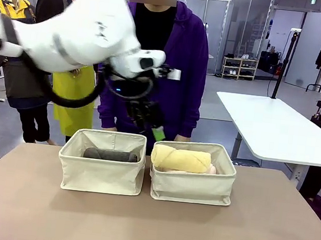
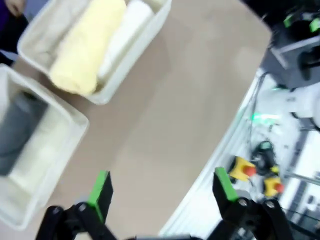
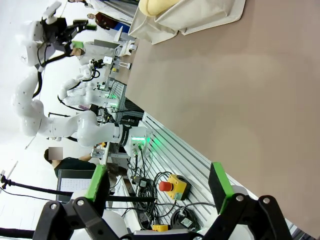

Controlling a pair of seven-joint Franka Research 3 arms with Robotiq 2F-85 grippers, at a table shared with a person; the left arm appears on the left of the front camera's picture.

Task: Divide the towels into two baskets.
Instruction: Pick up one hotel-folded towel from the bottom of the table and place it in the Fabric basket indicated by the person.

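Tabletop (image 1: 149, 223) lies bare before both baskets (image 1: 101, 174) (image 1: 192, 184); left gripper (image 2: 162, 187) and right gripper (image 3: 157, 182) spread wide, holding nothing.

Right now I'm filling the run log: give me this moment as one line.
left gripper: open, empty, above bare tabletop | right gripper: open, empty | left basket: grey towel | right basket: yellow towel, white towel

White arm (image 1: 71, 34), blk cable, green pads.
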